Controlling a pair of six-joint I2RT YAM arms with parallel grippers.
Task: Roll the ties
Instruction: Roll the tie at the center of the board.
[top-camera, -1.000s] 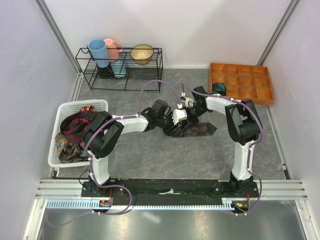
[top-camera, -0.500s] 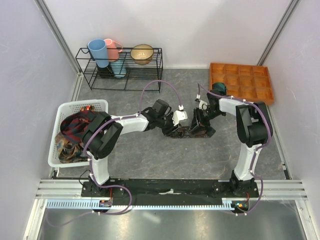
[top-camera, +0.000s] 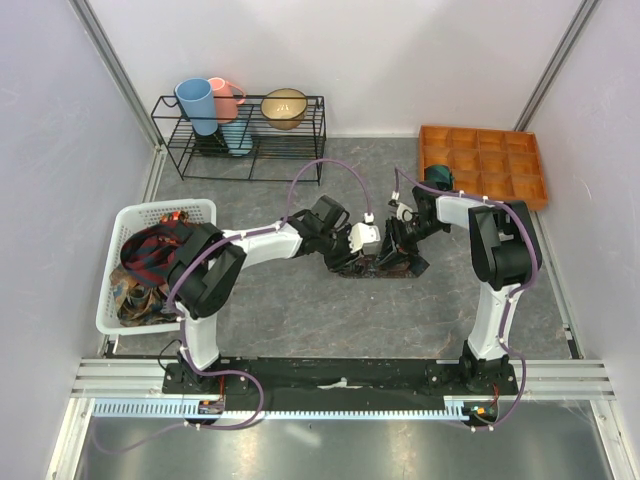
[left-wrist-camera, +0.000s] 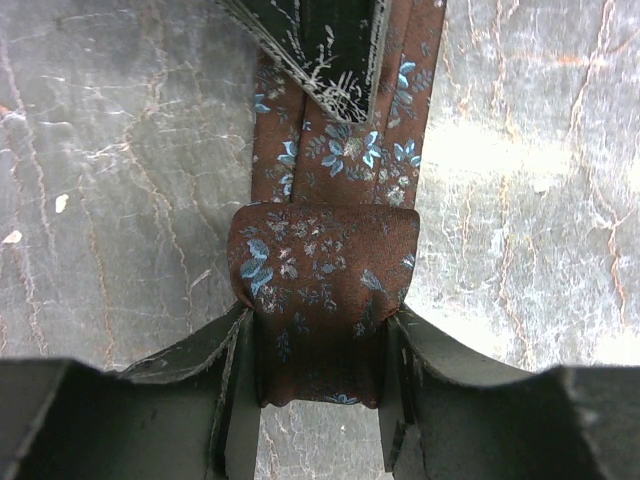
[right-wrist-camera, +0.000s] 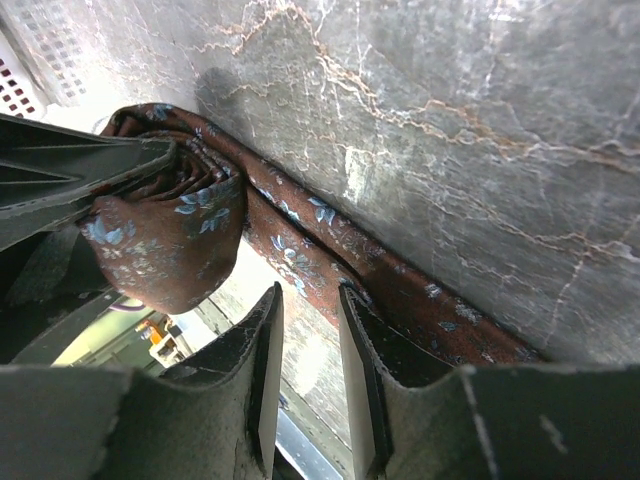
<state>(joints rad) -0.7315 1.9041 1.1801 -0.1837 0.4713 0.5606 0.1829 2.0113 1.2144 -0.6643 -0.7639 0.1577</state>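
Left gripper (left-wrist-camera: 320, 345) squeezes the rolled end of the brown flower tie (left-wrist-camera: 325, 250), on the table (top-camera: 300, 320) near the orange tray (top-camera: 497, 175). Since a second ago the roll has hardly moved, so about as much flat tie is left to roll. Right gripper (right-wrist-camera: 307, 330) sits by the flat part; I cannot tell if it pinches it.

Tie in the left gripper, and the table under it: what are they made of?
The tie looks like woven silk-like cloth: soft folds, faint sheen, blue flowers. The table looks like grey veined stone or printed laminate; unclear which.
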